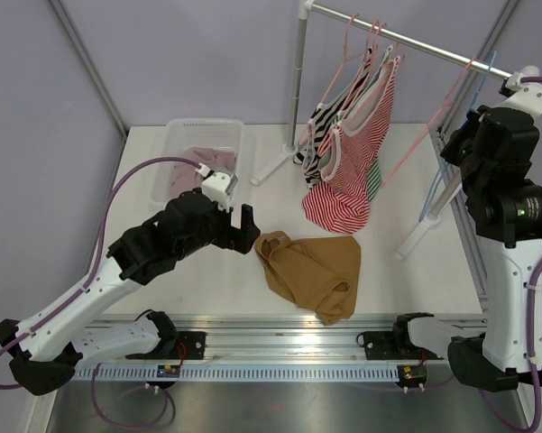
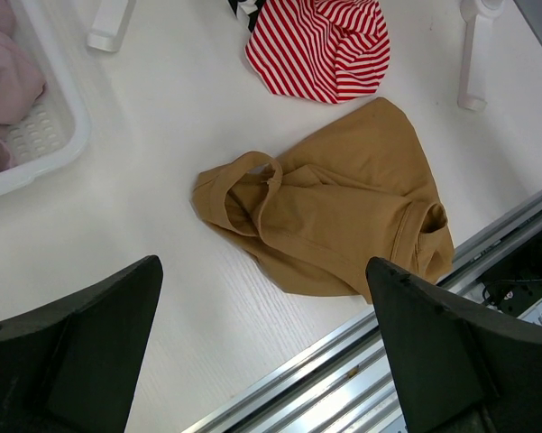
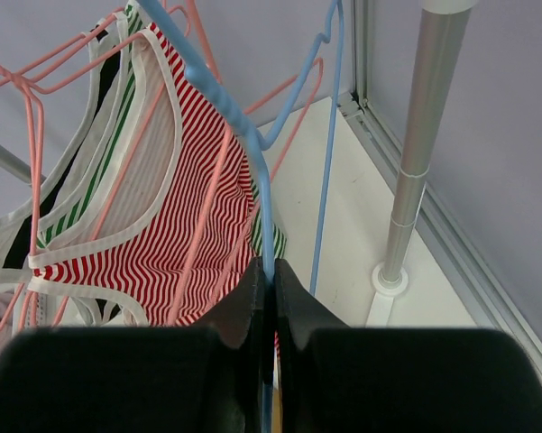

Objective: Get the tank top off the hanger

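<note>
The brown tank top (image 1: 311, 271) lay crumpled on the table (image 1: 218, 290) toward six o'clock. The left gripper (image 1: 245, 227) hung open at its nine o'clock; the right gripper (image 3: 271, 271) was clamped on a blue hanger (image 3: 212, 86).

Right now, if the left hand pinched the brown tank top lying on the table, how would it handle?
The brown tank top likely goes floppy: it lies crumpled, with folds. Probably light, being thin cloth. Its looped strap may trail or snag.
</note>
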